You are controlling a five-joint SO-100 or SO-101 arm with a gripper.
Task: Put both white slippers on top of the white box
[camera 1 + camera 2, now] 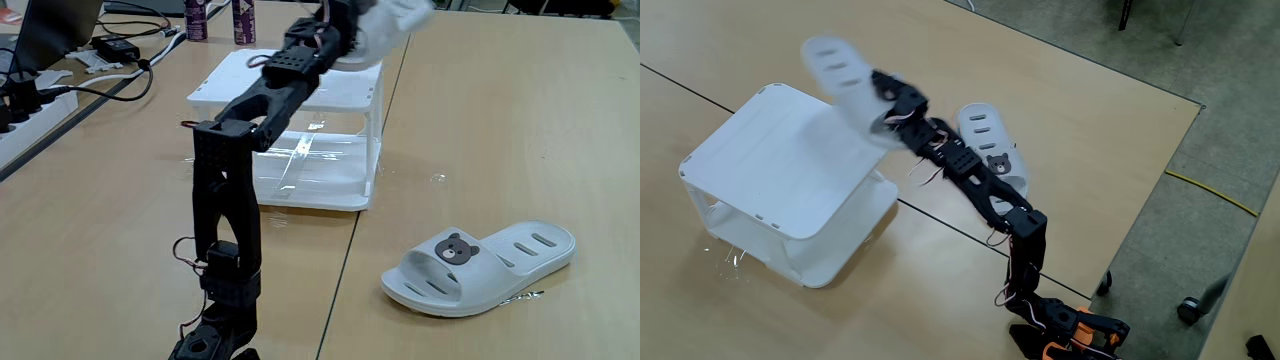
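slipper 1 (840, 75) | clenched in gripper (880, 100) | over white box (770, 165): lower flat, leave room | slipper 2 (480, 265) on table

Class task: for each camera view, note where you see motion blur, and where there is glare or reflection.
In a fixed view, the carried slipper at the top edge is smeared by motion, while the slipper on the table is sharp; bright glints reflect off the white box's clear side. In another fixed view, the carried slipper is blurred and ghostly above the box, the arm sharper.
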